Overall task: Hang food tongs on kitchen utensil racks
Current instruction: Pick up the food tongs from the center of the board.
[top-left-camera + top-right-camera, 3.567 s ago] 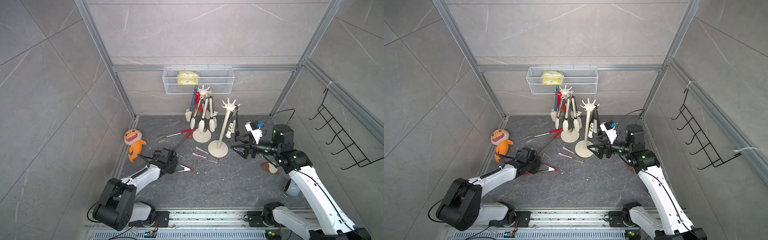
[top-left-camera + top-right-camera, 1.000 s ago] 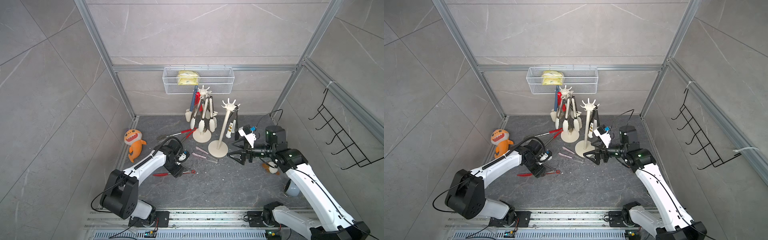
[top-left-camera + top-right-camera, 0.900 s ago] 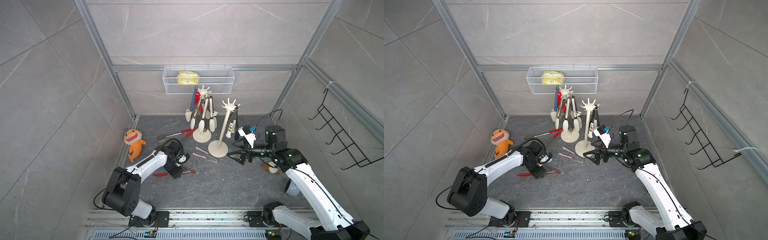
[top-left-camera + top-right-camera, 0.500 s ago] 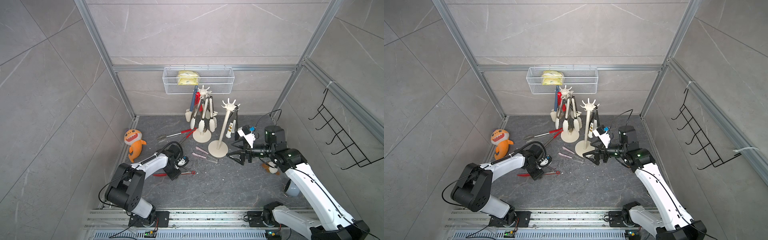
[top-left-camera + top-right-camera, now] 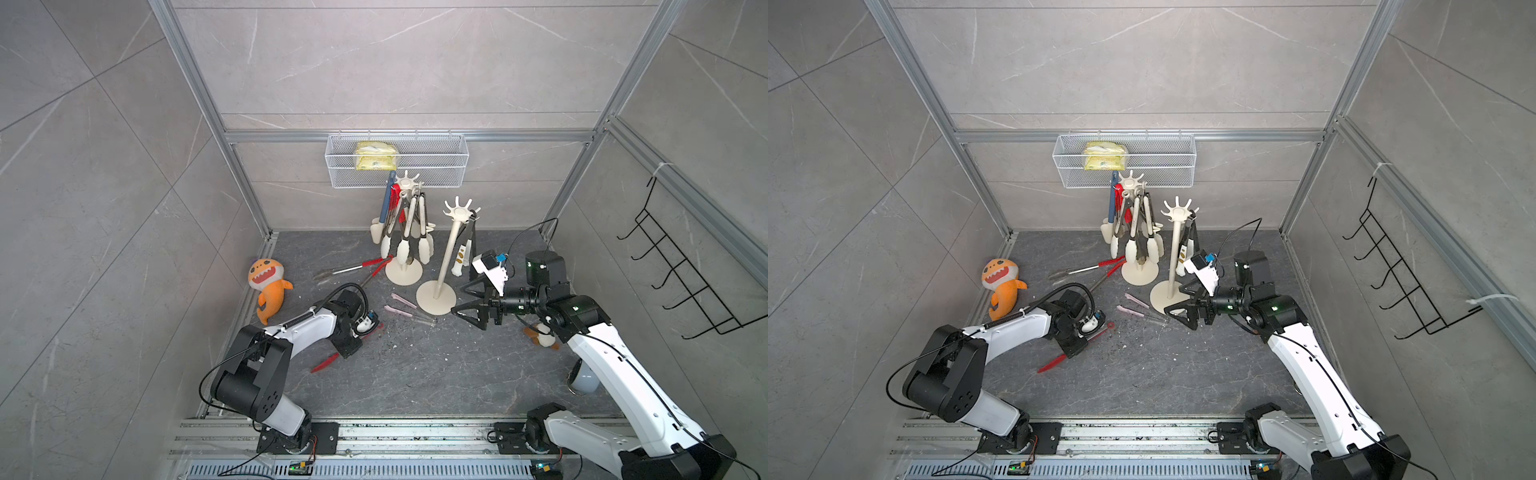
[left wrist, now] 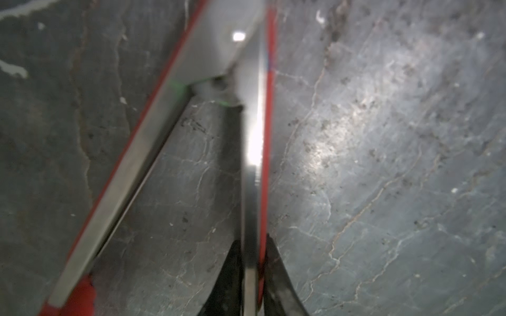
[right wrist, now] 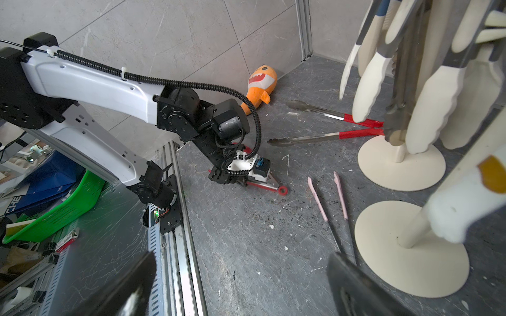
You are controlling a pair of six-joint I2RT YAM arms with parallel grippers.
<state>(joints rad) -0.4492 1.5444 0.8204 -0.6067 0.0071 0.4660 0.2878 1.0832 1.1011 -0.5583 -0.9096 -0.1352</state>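
My left gripper (image 5: pixel 348 348) (image 5: pixel 1073 348) is down at the dark floor, shut on one arm of the red-edged steel tongs (image 5: pixel 326 363) (image 6: pixel 253 169). Its black fingers (image 6: pixel 276 284) pinch that arm while the other arm (image 6: pixel 123 191) splays away. The tongs' ring end (image 7: pixel 282 190) points toward the racks. Both cream racks stand at the back. The rear rack (image 5: pixel 409 185) (image 5: pixel 1131 180) carries several tongs. The front rack (image 5: pixel 457 212) (image 5: pixel 1177 210) carries a dark pair and a white one with yellow spots. My right gripper (image 5: pixel 461 300) (image 5: pixel 1177 300) (image 7: pixel 241 276) hovers open and empty beside the front rack's base (image 7: pixel 410 254).
Red-handled steel tongs (image 5: pixel 353 268) and pink tongs (image 5: pixel 405 309) lie on the floor near the rack bases. An orange shark plush (image 5: pixel 268 286) sits by the left wall. A white mesh basket (image 5: pixel 397 166) hangs on the back wall, a black wire hook rack (image 5: pixel 681 270) on the right wall.
The left jaws have closed on the red tongs, which swung from lying crosswise to a diagonal. The left arm has folded nearer its base. The right arm has barely moved.
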